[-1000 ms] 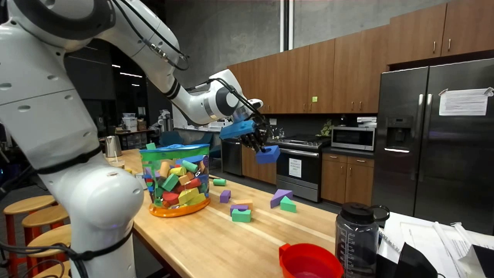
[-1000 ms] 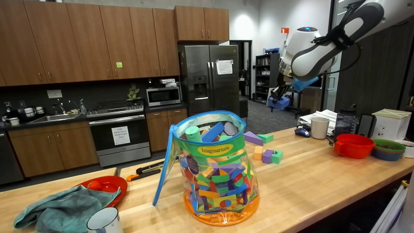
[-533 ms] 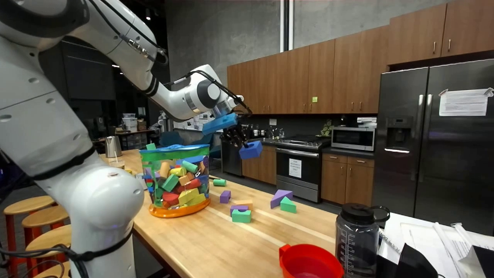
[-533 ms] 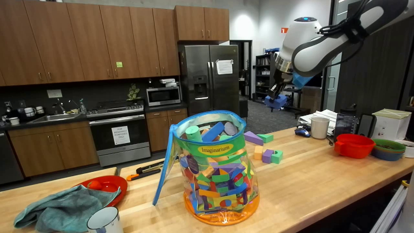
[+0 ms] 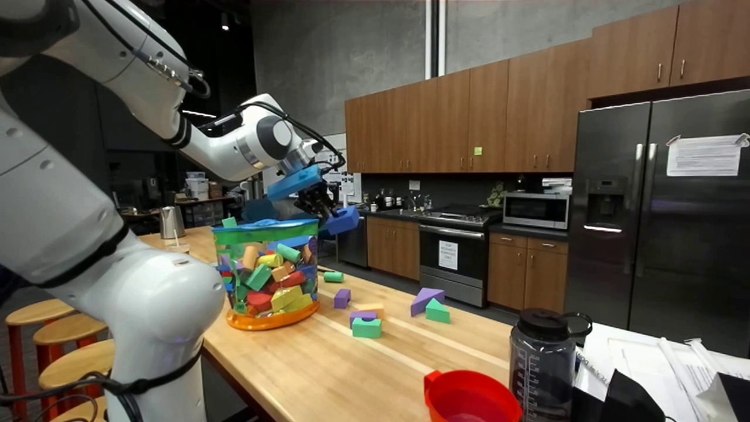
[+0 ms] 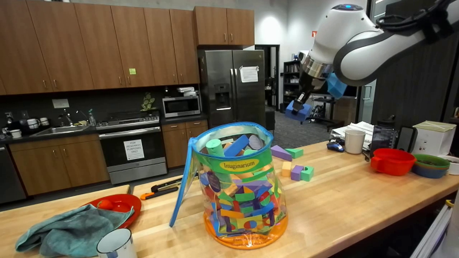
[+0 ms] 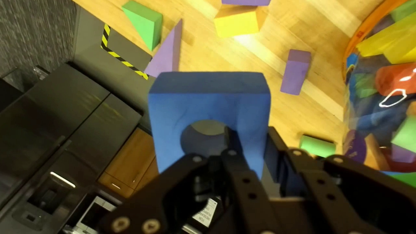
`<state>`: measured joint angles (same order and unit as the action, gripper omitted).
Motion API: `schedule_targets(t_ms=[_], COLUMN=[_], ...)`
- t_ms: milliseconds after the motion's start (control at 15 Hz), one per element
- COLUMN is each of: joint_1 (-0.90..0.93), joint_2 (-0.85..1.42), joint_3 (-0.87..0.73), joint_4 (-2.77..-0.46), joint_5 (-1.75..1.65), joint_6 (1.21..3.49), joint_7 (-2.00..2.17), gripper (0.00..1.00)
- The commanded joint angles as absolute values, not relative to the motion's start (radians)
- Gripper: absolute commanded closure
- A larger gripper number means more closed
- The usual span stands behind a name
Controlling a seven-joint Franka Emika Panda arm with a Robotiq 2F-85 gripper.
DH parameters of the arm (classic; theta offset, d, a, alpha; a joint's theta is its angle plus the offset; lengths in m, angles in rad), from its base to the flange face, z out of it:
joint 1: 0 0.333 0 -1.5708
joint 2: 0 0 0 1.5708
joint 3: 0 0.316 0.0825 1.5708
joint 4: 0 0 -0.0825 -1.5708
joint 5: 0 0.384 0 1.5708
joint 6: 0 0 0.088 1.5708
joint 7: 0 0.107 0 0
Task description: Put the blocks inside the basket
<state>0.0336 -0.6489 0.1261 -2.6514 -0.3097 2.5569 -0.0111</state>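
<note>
Pose: white Franka Panda arm (image 5: 234,153), bent high in an exterior view, then sloping down to a gripper (image 7: 252,138) tilted diagonally beside the basket (image 6: 238,165). Clamped on a side wall of the blue block (image 7: 208,105), with one of the fingers (image 7: 234,146) apparently inside the rounded cut-out and another along the outer face. Hangs in mid-air, outside the basket and apart from it.

Materials: clear plastic for the basket, tall and round-based, with blue rim, orange base and green band lettered "Imaginarium"; clear lid flap (image 6: 181,186), blue-edged, draped down outside its wall. Filled close to the rim with mixed-colour blocks (image 6: 237,146). Matte, smooth and square-faced for the blue block, pierced right through.

On the pale wood-strip tabletop (image 5: 328,363), loose: near the basket, green cylinder (image 5: 333,276) and purple block (image 5: 342,299); farther from it, a close cluster of orange block (image 6: 286,169), second purple block (image 6: 296,173) and notched green block (image 5: 367,329); farthest, purple triangular block (image 5: 426,300) with green triangular block (image 5: 437,312) just beside.

Hidden or doubtful: lower edge of the cut-out behind the fingers, so cannot tell full ring from arch. Cannot separate printed shapes from real blocks low on the basket wall. Cannot judge contact within the cluster. Orange block yellowish in wrist view. Cut off: arm in both exterior views; basket and second purple block in wrist view.
</note>
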Motion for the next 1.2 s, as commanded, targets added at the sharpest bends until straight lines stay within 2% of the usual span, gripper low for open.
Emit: schedule_targets(t_ms=[0, 667, 1133], joint_1=[0.089, 0.278, 0.445], joint_2=[-0.755, -0.854, -0.826], joint_3=[0.147, 0.163, 0.211], joint_4=[-2.722, -2.772, -2.770], joint_5=[-0.288, -0.160, 0.036], joint_6=[2.544, 2.599, 2.819], joint_7=[-0.036, -0.036, 0.027], gripper=[0.94, 0.94, 0.94])
